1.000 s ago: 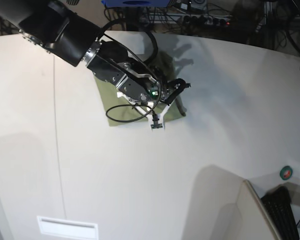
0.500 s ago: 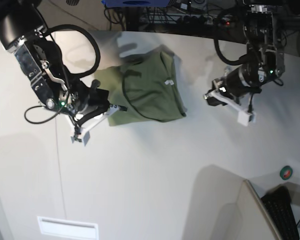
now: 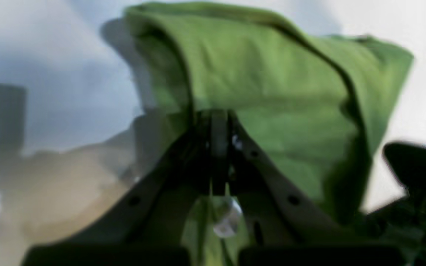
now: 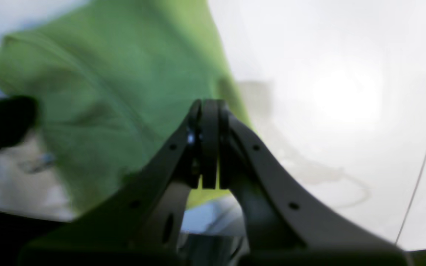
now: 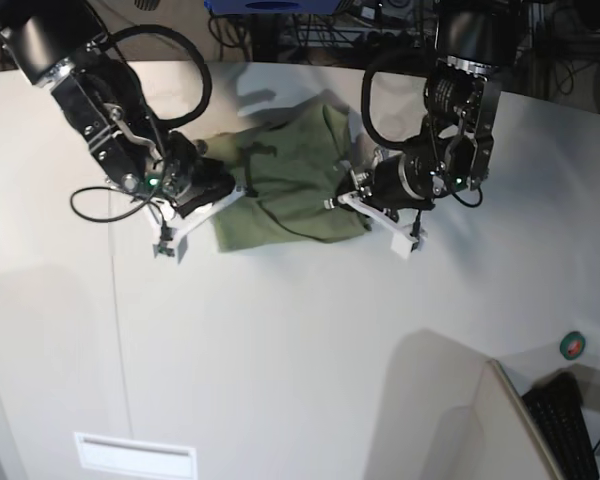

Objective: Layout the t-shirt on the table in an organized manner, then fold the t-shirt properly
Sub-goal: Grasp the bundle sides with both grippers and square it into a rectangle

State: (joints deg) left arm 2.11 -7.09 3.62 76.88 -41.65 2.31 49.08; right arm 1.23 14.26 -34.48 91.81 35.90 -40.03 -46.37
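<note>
The olive-green t-shirt (image 5: 295, 190) lies folded into a compact shape on the off-white table (image 5: 310, 350), near its far edge. My left gripper (image 5: 410, 240) is low over the shirt, just inside its right edge, shut, with nothing seen between its fingers. In the left wrist view the closed gripper (image 3: 218, 155) points at the t-shirt (image 3: 272, 92), blurred. My right gripper (image 5: 166, 245) sits over the left part of the shirt, also shut and empty. The right wrist view shows the closed gripper (image 4: 208, 147) with the t-shirt (image 4: 105, 92) to its left and bare table (image 4: 327, 92) to its right.
A thin dark seam (image 5: 115, 300) runs down the table's left side. A white label (image 5: 135, 455) lies near the front edge. At the lower right are a green tape roll (image 5: 572, 346), a slanted panel (image 5: 500, 420) and a keyboard (image 5: 565, 425). Cables crowd behind the table.
The right arm pulled back to the shirt's left part, then edged up over it. The left arm came in from the right to the shirt's right part.
</note>
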